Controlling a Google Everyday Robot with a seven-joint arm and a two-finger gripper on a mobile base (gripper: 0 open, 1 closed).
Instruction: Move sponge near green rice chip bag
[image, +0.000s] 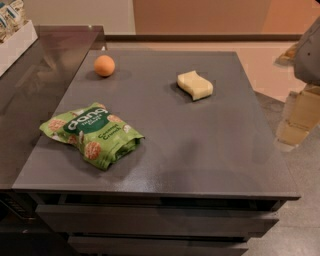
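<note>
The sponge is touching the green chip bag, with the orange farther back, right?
No: the camera view shows the sponge well apart from the green rice chip bag, to its back right. The orange is farther back. The end effector hangs beyond the table's right edge.

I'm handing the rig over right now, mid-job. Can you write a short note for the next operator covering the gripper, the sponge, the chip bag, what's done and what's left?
Gripper: off the right edge of the table, not touching anything of the job.
Sponge: lying flat at the back right of the table top.
Green rice chip bag: lying at the front left, far from the sponge.
An orange sits at the back left.
Done: nothing yet.
Left: reach in, grasp the sponge, carry it to the front left and set it beside the bag.
</note>
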